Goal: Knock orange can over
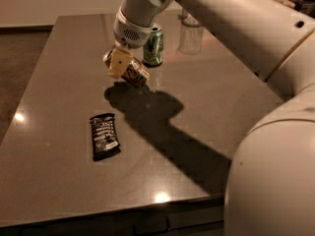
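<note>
While hanging low over the bench [54,82], releases the tilted orange can [138,74] from the end effector [126,69], clear of the surface. Does so just beside the upright green can [153,45], well apart from the black snack bar [104,135].

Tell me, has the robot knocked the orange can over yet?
Nearly. Done: the end effector is right at the orange can, in front of the upright green can. In hand: the orange can is tipped far over at the end effector, not upright. Left: I cannot tell whether it lies flat on the table, so the fall may not be finished.
</note>
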`<act>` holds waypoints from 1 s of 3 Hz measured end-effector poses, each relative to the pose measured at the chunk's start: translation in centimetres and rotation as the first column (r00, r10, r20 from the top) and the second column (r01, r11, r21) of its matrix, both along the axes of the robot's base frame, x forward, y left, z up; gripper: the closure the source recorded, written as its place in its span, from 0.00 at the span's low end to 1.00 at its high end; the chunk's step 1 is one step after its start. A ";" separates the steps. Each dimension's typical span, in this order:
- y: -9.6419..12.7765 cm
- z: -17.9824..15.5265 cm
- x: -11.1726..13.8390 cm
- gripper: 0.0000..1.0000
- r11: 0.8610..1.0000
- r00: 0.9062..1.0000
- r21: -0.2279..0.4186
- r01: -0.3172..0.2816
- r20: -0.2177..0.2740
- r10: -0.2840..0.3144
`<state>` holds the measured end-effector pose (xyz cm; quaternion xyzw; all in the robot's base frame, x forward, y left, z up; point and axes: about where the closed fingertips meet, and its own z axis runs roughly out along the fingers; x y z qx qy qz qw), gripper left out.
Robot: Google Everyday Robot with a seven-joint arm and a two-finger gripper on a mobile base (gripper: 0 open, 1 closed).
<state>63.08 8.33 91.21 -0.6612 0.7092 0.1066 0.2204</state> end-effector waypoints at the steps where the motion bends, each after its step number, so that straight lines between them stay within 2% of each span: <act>1: -0.3 -0.6 -0.3 0.38 0.998 0.999 -0.051 -0.032 -0.016 0.031; 2: -0.4 -1.3 -0.4 0.15 0.995 0.999 -0.092 -0.048 -0.025 0.046; 3: -0.5 -1.8 -0.5 0.00 0.991 0.998 -0.119 -0.062 -0.034 0.058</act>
